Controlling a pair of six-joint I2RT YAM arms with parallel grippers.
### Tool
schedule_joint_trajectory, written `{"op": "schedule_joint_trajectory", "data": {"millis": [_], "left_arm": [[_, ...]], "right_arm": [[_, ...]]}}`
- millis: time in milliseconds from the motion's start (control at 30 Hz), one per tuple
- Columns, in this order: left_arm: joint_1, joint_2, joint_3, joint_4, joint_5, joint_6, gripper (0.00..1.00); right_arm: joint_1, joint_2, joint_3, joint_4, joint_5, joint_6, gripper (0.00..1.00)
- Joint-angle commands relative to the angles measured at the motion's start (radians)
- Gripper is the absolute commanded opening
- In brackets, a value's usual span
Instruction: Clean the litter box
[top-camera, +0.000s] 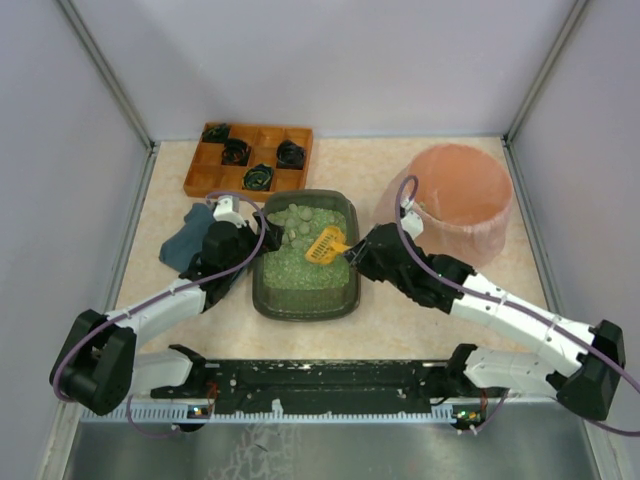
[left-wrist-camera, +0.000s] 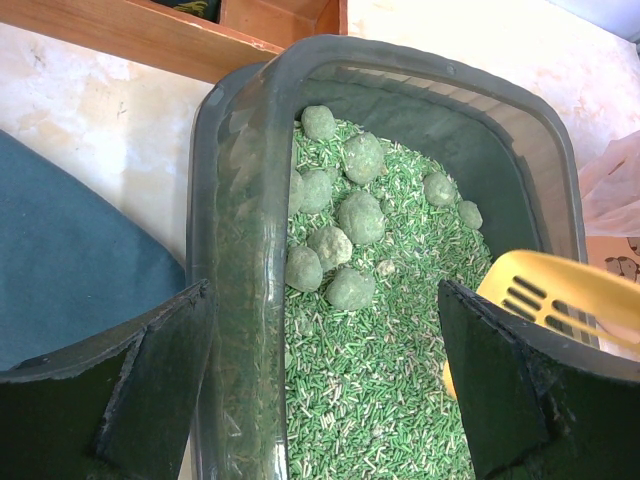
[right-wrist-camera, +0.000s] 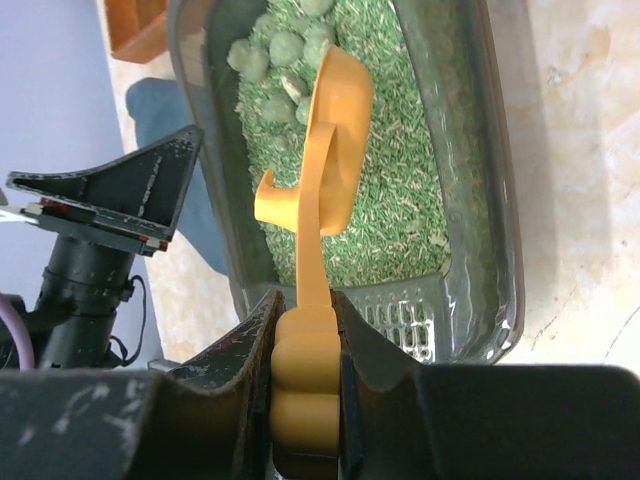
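Note:
The dark grey-green litter box (top-camera: 258, 290) sits mid-table, filled with green granular litter. Several round green clumps (top-camera: 295, 222) lie at its far end. My left gripper (top-camera: 252, 232) is open and straddles the box's left wall (left-wrist-camera: 240, 200), one finger outside and one over the litter. In the left wrist view it (left-wrist-camera: 322, 300) holds nothing; the clumps (left-wrist-camera: 360, 215) lie ahead. My right gripper (top-camera: 352, 252) is shut on the handle of a yellow slotted scoop (top-camera: 325, 244). The scoop's head (right-wrist-camera: 335, 130) hangs over the litter just short of the clumps (right-wrist-camera: 270, 60). The scoop (left-wrist-camera: 555, 295) looks empty.
An orange-brown wooden compartment tray (top-camera: 200, 170) with black items stands at the back left. A tall pink bag-lined bin (top-camera: 458, 195) stands at the right, close to my right arm. A blue cloth (top-camera: 185, 245) lies left of the box under my left arm.

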Motion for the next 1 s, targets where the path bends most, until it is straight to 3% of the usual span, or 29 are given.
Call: {"op": "schedule_joint_trajectory", "data": {"millis": [0,300,633,967], "left_arm": [[-0.006,-0.008,0.007,0.014,-0.003,0.007,0.95],[-0.005,-0.007,0.006,0.015,-0.003,0.004,0.95],[-0.005,-0.006,0.007,0.015,-0.002,0.003,0.95],[-0.006,-0.010,0.006,0.015,-0.005,0.003,0.95]], "right_arm": [[0.040,0.070,0.118,-0.109,0.054,0.132,0.00],[0.049,0.170,0.178,-0.185,0.041,0.286,0.00],[0.043,0.239,0.147,-0.134,0.042,0.373,0.00],[-0.045,0.322,0.054,0.062,-0.123,0.417,0.00]]}}
